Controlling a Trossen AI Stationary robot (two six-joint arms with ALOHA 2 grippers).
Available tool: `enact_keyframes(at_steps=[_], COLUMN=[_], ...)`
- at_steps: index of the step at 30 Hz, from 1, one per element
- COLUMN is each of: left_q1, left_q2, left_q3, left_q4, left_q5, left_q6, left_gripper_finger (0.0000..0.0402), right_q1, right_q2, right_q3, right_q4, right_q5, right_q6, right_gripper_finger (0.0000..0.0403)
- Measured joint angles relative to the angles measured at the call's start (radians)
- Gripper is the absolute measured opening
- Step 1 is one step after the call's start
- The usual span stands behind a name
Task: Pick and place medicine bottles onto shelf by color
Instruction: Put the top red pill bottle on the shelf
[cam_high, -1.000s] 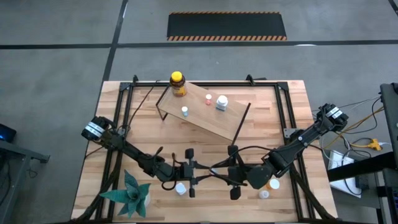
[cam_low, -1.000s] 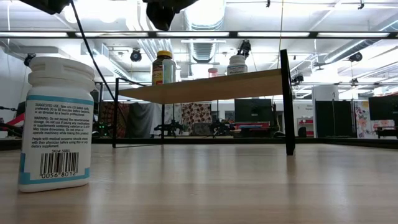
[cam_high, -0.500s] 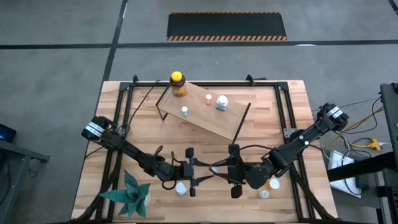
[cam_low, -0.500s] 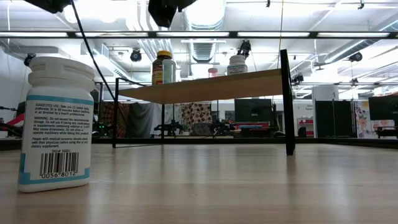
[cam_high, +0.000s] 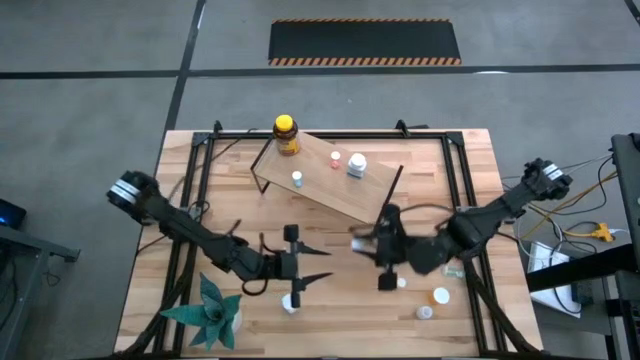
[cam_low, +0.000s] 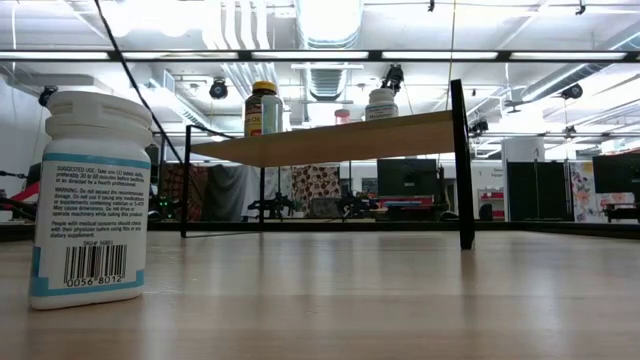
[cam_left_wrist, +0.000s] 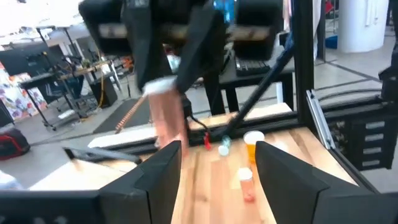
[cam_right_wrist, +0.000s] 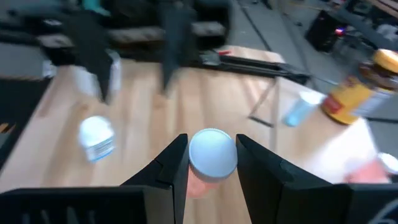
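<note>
Medicine bottles are split between the shelf (cam_high: 330, 180) and the tabletop (cam_high: 470, 170) from where I sit. On the slanted wooden shelf board I count four: the amber bottle with a yellow cap (cam_high: 286, 133) at its far corner, a small teal-capped bottle (cam_high: 297, 178), a small pink-capped one (cam_high: 335, 161) and a white-capped bottle (cam_high: 356, 164). My right gripper (cam_high: 362, 237) is raised above the table just in front of the shelf's near end, and its wrist camera shows its two fingers closed on a bottle with a white cap (cam_right_wrist: 212, 154) and a pinkish body. My left gripper (cam_high: 317, 264) sits near the front of the table with its fingers spread and nothing between them; a white bottle (cam_high: 290, 302) stands on the wood just beside and in front of it. That same bottle (cam_low: 92, 195) fills the near side of the low view. Four more bottles lie on the table toward the right front: a small one (cam_high: 402, 283), an orange-capped one, a white-capped one and a green-labelled one. The green paper plant (cam_high: 210, 310) stands at the left front corner.
</note>
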Motion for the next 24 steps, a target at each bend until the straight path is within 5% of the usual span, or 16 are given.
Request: enact_keyframes(at_steps=[8,24], left_q1=[-0.001,-0.003], left_q2=[-0.177,-0.27], left_q3=[-0.003,-0.042], left_q4=[-0.201,-0.29], left_q5=[0.0,0.0], left_q6=[0.012,0.006], left_gripper_finger=[0.0189,0.019], right_q1=[-0.174,-0.468], right_q2=[-0.039,-0.024], right_q3=[-0.071,-0.189], right_q4=[0.003,0.012], right_q5=[-0.026,-0.083], right_q6=[0.034,0.101], right_gripper_finger=[0.0106,0.0105])
